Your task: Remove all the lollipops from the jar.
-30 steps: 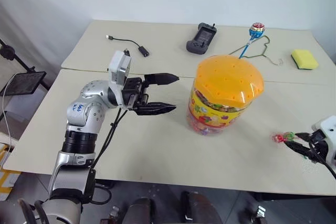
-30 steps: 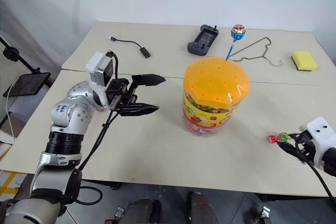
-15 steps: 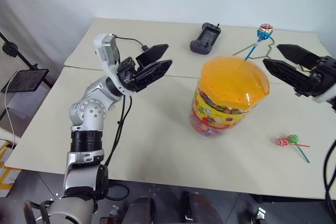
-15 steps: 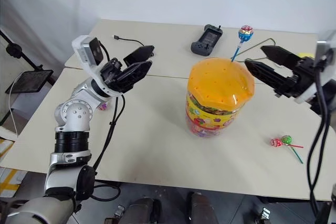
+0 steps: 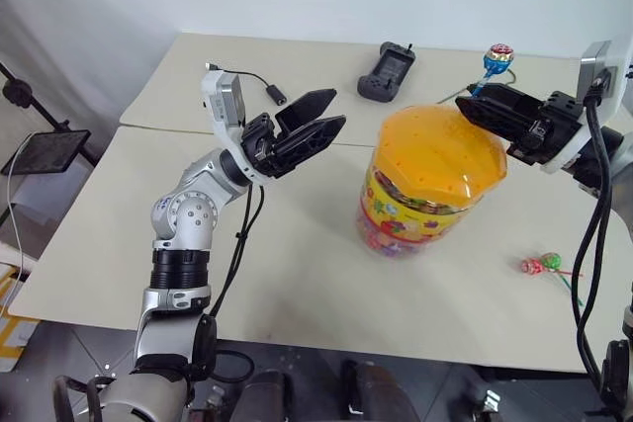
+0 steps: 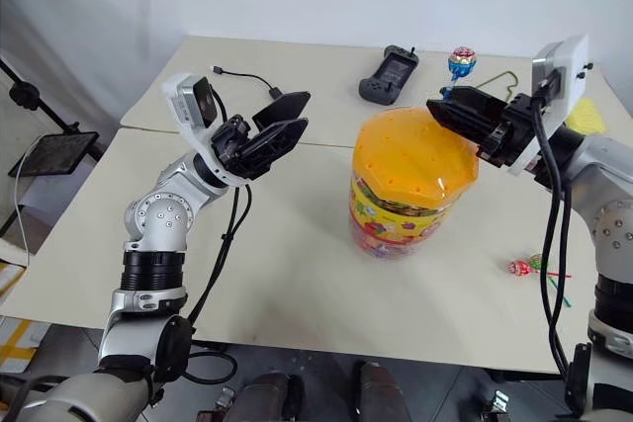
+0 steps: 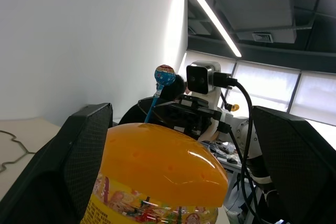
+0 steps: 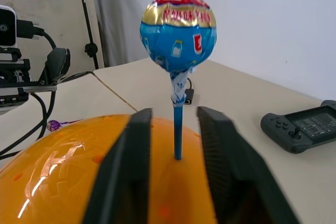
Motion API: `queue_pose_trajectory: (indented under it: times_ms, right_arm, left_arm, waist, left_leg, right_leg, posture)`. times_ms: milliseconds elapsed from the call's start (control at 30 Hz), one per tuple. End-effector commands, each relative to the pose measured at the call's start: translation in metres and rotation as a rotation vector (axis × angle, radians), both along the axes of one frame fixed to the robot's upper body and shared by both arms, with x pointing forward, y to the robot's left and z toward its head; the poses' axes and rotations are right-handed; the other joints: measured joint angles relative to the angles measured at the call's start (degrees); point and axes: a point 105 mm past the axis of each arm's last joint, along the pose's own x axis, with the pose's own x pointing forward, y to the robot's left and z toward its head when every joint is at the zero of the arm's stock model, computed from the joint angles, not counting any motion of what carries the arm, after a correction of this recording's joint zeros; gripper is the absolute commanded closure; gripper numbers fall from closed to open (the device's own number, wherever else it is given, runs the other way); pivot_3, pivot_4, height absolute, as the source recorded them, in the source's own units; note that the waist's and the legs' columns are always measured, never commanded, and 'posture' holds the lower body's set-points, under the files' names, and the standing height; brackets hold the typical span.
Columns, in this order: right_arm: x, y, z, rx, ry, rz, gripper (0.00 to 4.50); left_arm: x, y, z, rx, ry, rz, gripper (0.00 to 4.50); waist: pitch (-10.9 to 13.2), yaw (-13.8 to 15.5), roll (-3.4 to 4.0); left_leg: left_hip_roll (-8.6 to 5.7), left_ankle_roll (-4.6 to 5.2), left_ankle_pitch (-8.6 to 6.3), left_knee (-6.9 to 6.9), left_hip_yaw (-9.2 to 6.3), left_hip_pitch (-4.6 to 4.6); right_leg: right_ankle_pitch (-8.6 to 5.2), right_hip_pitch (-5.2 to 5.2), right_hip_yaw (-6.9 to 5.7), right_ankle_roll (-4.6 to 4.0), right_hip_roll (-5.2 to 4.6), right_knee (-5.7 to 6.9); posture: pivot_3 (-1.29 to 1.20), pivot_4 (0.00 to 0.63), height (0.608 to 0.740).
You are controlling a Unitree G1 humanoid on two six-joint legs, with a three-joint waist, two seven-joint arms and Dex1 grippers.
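Lollipop (image 8: 177, 32), blue-wrapped on a blue stick, stands in jar (image 5: 425, 185); right gripper (image 8: 175, 129) straddles the stick, fingers apart; left gripper (image 5: 326, 118) gapes empty.

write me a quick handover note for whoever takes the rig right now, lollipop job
Left end effector: open, empty, raised beside the jar.
Right end effector: fingers either side of the blue lollipop stick at the orange lid; not visibly clamped yet.
Blue lollipop stands upright in a lid hole.
Done: red and green lollipops lie on the table on the robot's right of the jar; a purple one lies on the table too.
Left: close on the blue stick, lift it straight out, set it down.
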Motion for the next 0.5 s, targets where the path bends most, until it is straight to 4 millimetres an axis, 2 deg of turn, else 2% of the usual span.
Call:
queue_pose_trajectory:
  times_ms: [33,167,267,333,400,500]
  right_arm:
    - [-0.001,-0.008,0.016,0.038,-0.067,-0.025,4.47]
    - [-0.001,-0.018,0.038,0.160,-0.168,-0.039,4.47]
    - [-0.015,-0.032,0.055,0.222,-0.206,-0.016,4.47]
    - [-0.022,-0.041,0.056,0.205,-0.197,-0.012,4.47]
    - [-0.021,-0.059,0.039,0.096,-0.095,-0.093,4.47]
    - [-0.016,-0.113,-0.006,-0.115,0.167,-0.357,4.47]
  left_arm:
    - [-0.005,0.001,0.009,0.001,-0.061,0.003,0.00]
    - [-0.010,0.002,0.013,-0.013,-0.123,-0.017,0.00]
    - [-0.014,-0.002,0.007,0.060,-0.186,-0.038,0.00]
    - [-0.016,-0.004,0.003,0.107,-0.214,-0.051,0.00]
    - [-0.019,-0.006,-0.007,0.197,-0.259,-0.069,0.00]
    - [-0.023,-0.007,-0.016,0.285,-0.300,-0.100,0.00]
  waist:
    - [0.00,-0.06,0.00]
    - [0.00,-0.23,0.00]
    - [0.00,-0.28,0.00]
    - [0.00,-0.03,0.00]
    - [0.00,0.52,0.01]
    - [-0.02,0.89,0.04]
  left_leg:
    - [0.00,0.00,0.00,0.00,0.00,0.00]
    - [-0.01,0.00,0.00,0.02,0.01,0.00]
    - [-0.01,0.00,0.00,0.03,0.02,0.00]
    - [-0.01,0.00,0.00,-0.02,0.00,-0.01]
    - [-0.01,0.09,-0.05,-0.04,0.00,-0.04]
    - [-0.02,0.19,-0.11,-0.06,0.04,-0.09]
  right_leg:
    - [0.00,0.00,0.00,0.00,0.00,0.00]
    - [0.00,0.00,0.00,0.00,0.00,0.00]
    - [0.00,0.00,0.00,0.00,0.00,0.02]
    - [0.00,-0.01,-0.03,0.00,0.00,0.02]
    - [0.00,0.00,-0.03,0.00,-0.01,-0.04]
    - [0.00,0.01,-0.01,-0.01,-0.04,-0.21]
  posture:
    - [0.00,0.150,0.740]
    - [0.00,0.150,0.740]
    - [0.00,0.150,0.740]
    - [0.00,0.150,0.740]
    - [0.00,0.150,0.740]
    - [0.00,0.150,0.740]
